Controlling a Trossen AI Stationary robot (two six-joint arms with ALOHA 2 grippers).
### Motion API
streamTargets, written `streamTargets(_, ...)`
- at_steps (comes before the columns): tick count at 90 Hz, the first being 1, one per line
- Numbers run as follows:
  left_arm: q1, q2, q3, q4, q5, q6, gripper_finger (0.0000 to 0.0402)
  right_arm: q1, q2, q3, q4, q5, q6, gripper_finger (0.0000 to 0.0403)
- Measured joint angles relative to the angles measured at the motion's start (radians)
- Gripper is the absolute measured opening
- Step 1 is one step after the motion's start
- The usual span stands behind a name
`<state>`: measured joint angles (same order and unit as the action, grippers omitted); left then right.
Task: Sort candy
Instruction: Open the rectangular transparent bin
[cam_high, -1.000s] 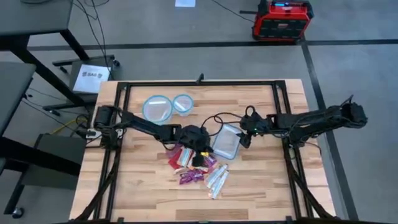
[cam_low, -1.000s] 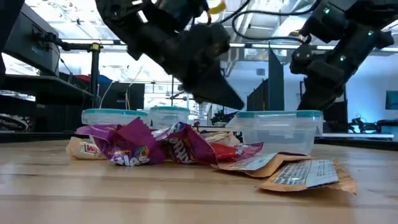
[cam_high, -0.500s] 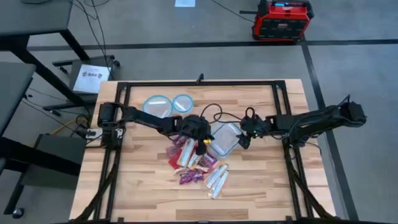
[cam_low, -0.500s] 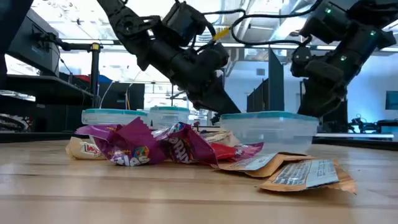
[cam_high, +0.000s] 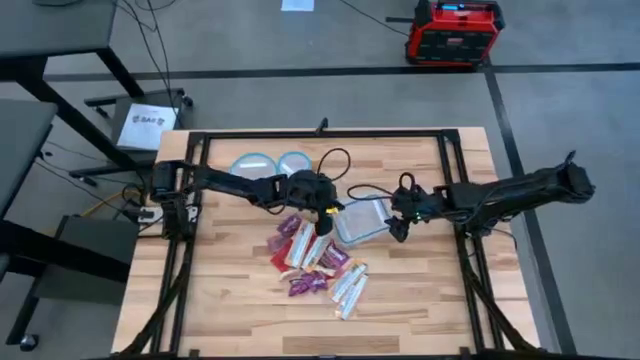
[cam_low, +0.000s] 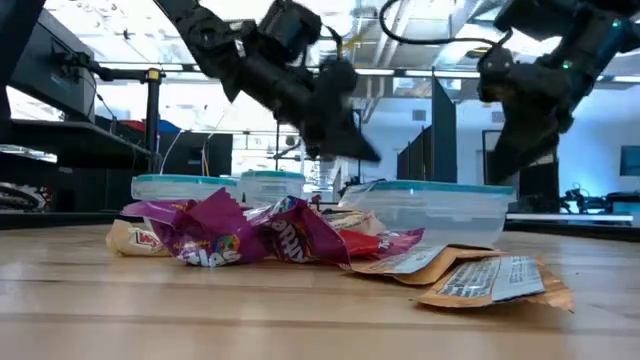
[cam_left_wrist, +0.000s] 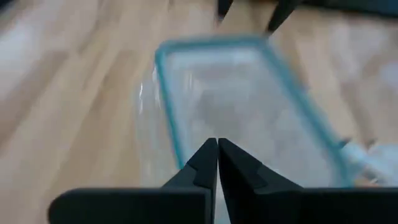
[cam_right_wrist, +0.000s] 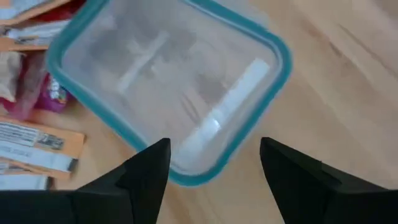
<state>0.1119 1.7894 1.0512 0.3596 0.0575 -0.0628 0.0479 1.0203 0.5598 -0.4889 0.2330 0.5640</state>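
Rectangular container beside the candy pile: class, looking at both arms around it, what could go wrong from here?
1. The rectangular container sits flat in the low view; it could tip or slide into the candy pile.
2. The right hand is open over the container's corner; closing there may pinch only the rim and slip off.
3. The left hand is shut above the container with nothing visibly held, so it may only nudge it.

Overhead, table-level, 2 wrist views share container (cam_high: 361, 219).
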Motion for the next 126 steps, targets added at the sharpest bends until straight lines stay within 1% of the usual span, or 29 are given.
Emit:
streamTargets(9,-0.026,-0.025,0.000,-0.001,0.001,0.001,0.0000,0.006,0.000,-0.003,0.003,0.033,0.000,0.0234)
streamTargets(16,-0.051,-0.023,0.000,-0.008,0.002,0.003,0.0000,0.003,0.012,-0.026,0.041,0.035,0.001,0.0234)
streamTargets(33,-0.087,0.054,0.000,-0.007,0.007,0.005,0.0000,0.002,0.059,-0.066,0.128,0.041,0.023,0.0234)
streamTargets(48,-0.061,0.116,0.000,0.011,0.010,0.014,0.0000,0.002,0.066,-0.086,0.145,0.042,0.068,0.0234)
streamTargets(65,-0.011,0.127,0.002,0.034,0.002,0.024,0.0000,0.030,0.062,-0.089,0.149,0.031,0.091,0.0234)
streamTargets(78,0.007,0.122,0.004,0.046,0.006,0.015,0.0000,0.065,0.022,-0.089,0.145,0.030,0.101,0.0234)
streamTargets(91,-0.003,0.122,0.041,0.048,0.053,0.021,0.0000,0.129,-0.038,-0.089,0.146,0.030,0.122,0.0234)
streamTargets(96,-0.012,0.122,0.056,0.048,0.072,0.033,0.0000,0.166,-0.059,-0.089,0.146,0.030,0.141,0.0234)
streamTargets(107,-0.031,0.122,0.093,0.030,0.078,0.072,0.0000,0.269,-0.081,-0.089,0.146,0.037,0.197,0.0234)
streamTargets(126,-0.039,0.122,0.142,-0.042,0.077,0.130,0.0000,0.447,-0.041,-0.089,0.146,0.170,0.326,0.0234)
